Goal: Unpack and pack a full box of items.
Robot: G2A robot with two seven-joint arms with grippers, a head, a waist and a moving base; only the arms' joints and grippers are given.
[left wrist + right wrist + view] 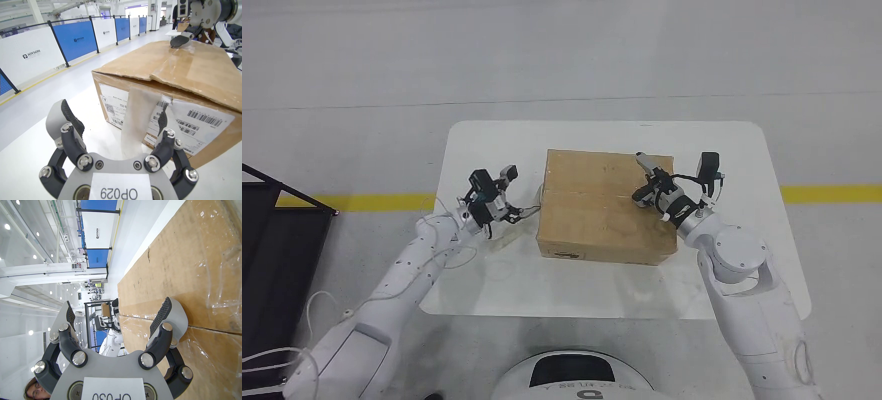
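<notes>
A brown cardboard box (597, 210) lies in the middle of the white table (492, 280), its top flaps closed along a seam covered by wrinkled clear tape (217, 291). A loose tape strip (135, 121) hangs from the box's labelled end, between the spread fingers of my open left gripper (114, 111), which sits just beside that end (514, 207). My right gripper (118, 302) is open over the box's top near the far right corner (644, 180). One of its fingers (166, 317) rests on the taped seam; from the left wrist this right gripper (179, 41) looks pressed onto the lid.
The box's top flap edge (151, 77) is torn and slightly raised at the labelled end. A black rack (272, 215) stands off the table's left side. Bare table lies in front of and behind the box.
</notes>
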